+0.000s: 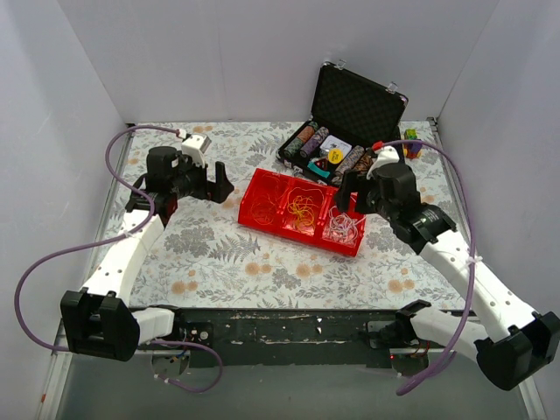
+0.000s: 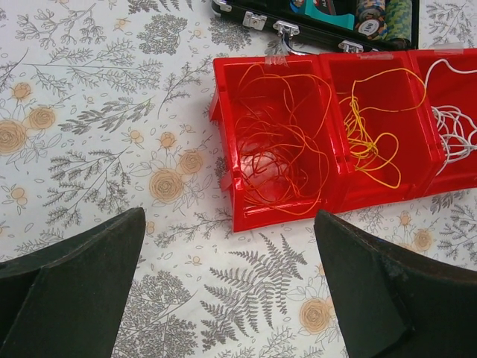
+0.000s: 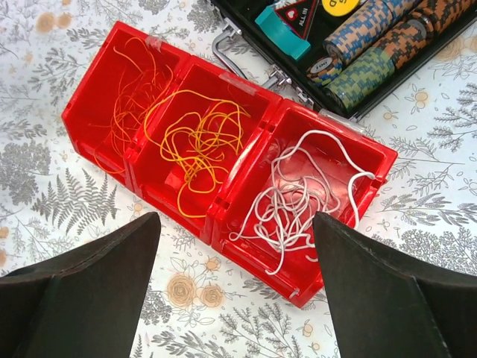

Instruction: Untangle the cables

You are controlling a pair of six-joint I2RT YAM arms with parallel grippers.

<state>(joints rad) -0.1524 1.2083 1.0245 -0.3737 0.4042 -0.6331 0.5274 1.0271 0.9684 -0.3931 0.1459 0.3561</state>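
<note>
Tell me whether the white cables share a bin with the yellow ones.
No, the white cables lie alone in the end bin, the yellow cables in the middle bin.

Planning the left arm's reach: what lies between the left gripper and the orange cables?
In the left wrist view, only bare cloth and the bin's near wall separate the left gripper from the orange cables.

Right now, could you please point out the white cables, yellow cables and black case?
white cables [image 3: 297, 198], right wrist view, centre of tangle
yellow cables [image 3: 200, 142], right wrist view, centre of loops
black case [image 1: 359, 105], top view, raised lid
</note>
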